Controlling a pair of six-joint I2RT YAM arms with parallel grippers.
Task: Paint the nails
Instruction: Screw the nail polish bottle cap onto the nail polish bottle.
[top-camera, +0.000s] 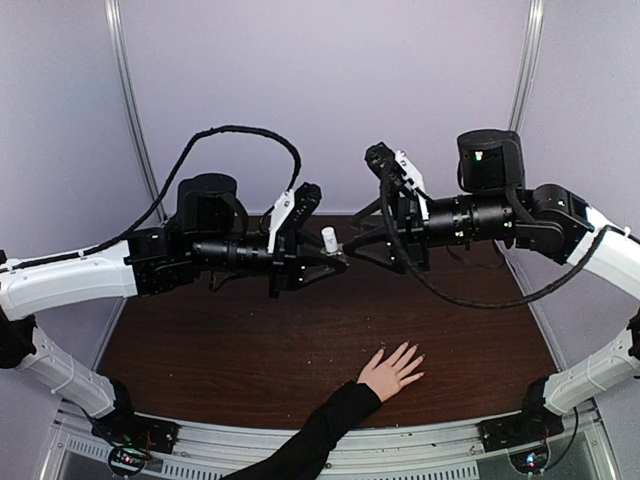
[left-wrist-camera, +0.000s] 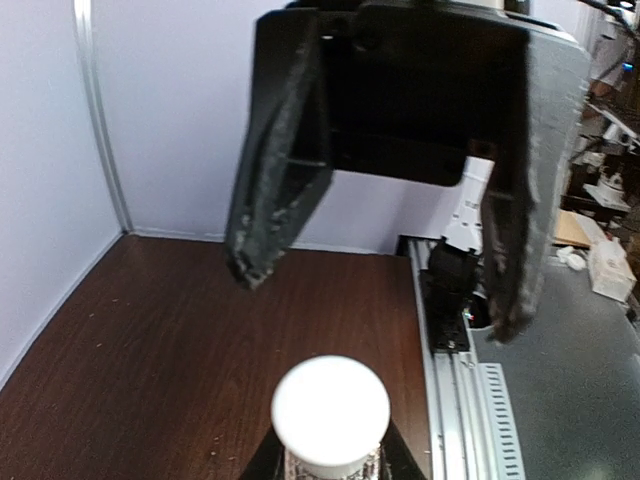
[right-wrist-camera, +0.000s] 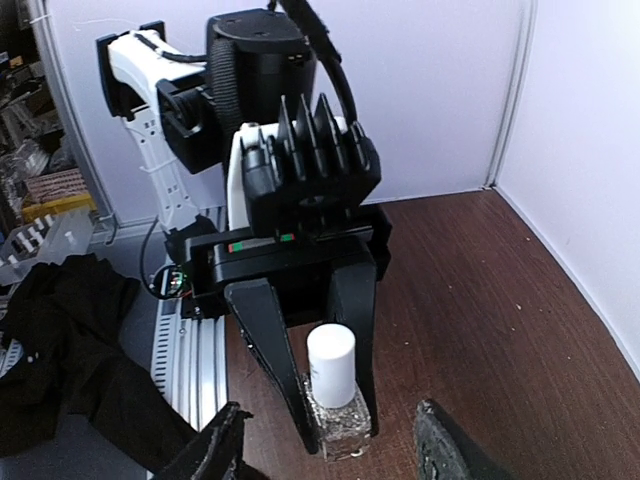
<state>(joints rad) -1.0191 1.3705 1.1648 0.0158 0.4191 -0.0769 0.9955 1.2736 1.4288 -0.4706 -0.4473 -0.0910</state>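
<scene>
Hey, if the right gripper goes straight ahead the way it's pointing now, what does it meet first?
Probably the small glass bottle, around its white cap, held in the left gripper; depth is hard to judge.

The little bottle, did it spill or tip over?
No. The bottle stands upright with its white cap on, clamped in the left pincer. Nothing wet shows on the table, only tiny pale specks on the wood.

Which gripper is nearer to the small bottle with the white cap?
Left. The left gripper is shut on the bottle; the right gripper is open, apart from it, facing its cap.
</scene>
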